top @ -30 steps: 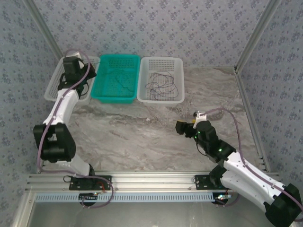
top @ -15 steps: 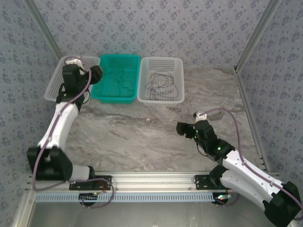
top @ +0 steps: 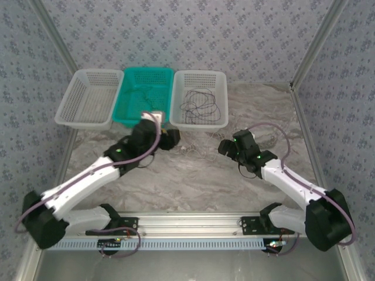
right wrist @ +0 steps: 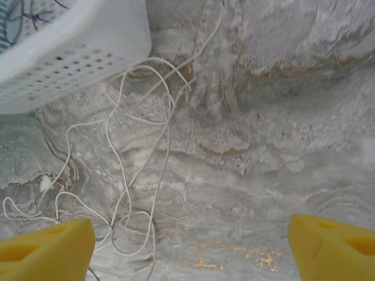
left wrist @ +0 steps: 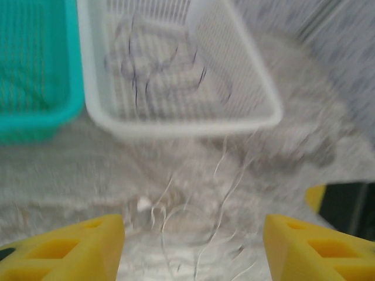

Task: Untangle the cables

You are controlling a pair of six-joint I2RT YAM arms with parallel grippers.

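- The left arm has just swung across the table. A second ago its fingers hung over the left basket [top: 82, 123]. Now the left gripper [top: 171, 139] hangs well above the table [top: 193, 181], in front of where the teal basket [top: 149, 69] meets the right basket [top: 199, 124].
- The right gripper [top: 224, 146] has also crept a little up the table. It now faces the left one, with a short stretch of marble between them.
- In that stretch lies the pale cable [right wrist: 126, 170], a loose snarl of hair-thin loops flat on the table. A strand or two runs up toward the right basket's front wall, and I can't tell whether they go over it.
- Both pairs of fingers are spread wide and hold nothing. In each wrist view the yellow pads stand to either side of the snarl.
- The dark cables [top: 199, 105] lie coiled inside the right basket. A thin green wire [top: 146, 99] lies in the teal one.
- My reading is that the left arm has finished at the baskets and both arms are closing on the pale cable. The likely next step is for each to take a strand and draw them apart.
- The left wrist view is smeared, so that arm is probably not settled yet.
- The wire is thin and lies flat, so the fingers would have to close right at the marble or they will miss it.
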